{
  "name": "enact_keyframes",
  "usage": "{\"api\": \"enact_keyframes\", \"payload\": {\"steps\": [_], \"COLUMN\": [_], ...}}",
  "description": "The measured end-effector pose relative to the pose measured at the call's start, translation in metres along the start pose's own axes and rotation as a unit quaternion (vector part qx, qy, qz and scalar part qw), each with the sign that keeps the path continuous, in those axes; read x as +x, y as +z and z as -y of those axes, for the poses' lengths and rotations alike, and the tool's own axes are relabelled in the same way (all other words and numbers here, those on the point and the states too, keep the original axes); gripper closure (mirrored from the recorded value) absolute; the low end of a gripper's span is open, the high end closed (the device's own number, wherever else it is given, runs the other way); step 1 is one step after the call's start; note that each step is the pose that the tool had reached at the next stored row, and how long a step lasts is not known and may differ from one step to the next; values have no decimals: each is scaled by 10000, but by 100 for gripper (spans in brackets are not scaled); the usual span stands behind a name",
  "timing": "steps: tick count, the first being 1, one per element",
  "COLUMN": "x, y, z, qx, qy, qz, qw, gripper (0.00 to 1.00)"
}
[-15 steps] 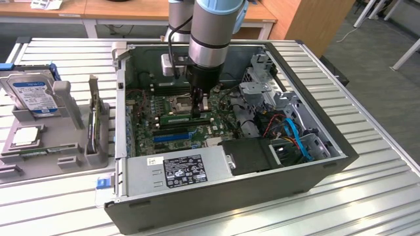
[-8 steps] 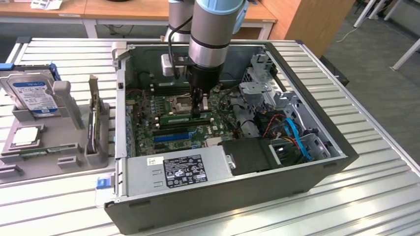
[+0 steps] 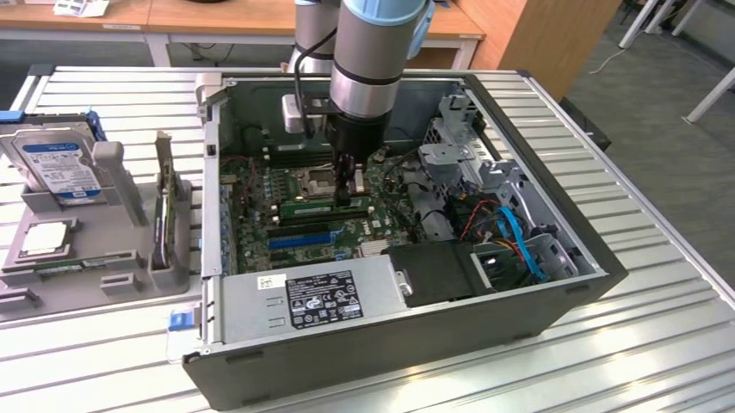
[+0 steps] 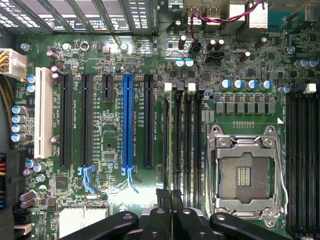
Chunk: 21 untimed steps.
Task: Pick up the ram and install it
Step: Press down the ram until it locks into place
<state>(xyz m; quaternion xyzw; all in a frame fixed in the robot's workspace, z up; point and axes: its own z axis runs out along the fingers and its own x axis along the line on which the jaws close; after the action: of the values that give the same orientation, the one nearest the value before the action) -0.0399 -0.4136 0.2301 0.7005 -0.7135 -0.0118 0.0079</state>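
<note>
**Fig. Memory installation inside the open computer case (image 3: 540,284), standing on the desk (image 3: 666,344).** The gripper (image 3: 344,196) reaches straight down into the case over the motherboard (image 3: 293,237). Its jaws are drawn narrow, and in the exterior view they appear to pinch the top edge of the ram (image 3: 327,207). The ram stands on edge directly beneath the fingertips, lengthwise along the memory slots (image 4: 186,140). In the wrist view the gripper (image 4: 170,197) sits in line with the slot row, just beside the bare processor socket (image 4: 243,175). Whether the stick is already seated cannot be told.

*Hazards.*
- A slight tilt or sideways offset would probably land the stick's edge on a slot wall rather than in the channel, and further pressing would then flex the board or bend the stick.
- A closed end latch (image 4: 168,87), or a notch facing the wrong way, would block seating.
- A narrow grip on a thin edge could let the stick pivot under load.
- A sideways slip risks touching the exposed socket contacts, which lie next to the slots.

The hard drive (image 3: 58,168) sits well apart, on the tray (image 3: 126,292) at the exterior view's left.
</note>
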Motion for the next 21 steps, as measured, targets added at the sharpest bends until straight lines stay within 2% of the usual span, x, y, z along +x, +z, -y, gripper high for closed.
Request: {"api": "enact_keyframes", "payload": {"steps": [21], "x": [0], "y": [17], "z": [2], "qx": [-4], "qy": [-32], "qz": [-1], "qw": [10000], "gripper": [88]}}
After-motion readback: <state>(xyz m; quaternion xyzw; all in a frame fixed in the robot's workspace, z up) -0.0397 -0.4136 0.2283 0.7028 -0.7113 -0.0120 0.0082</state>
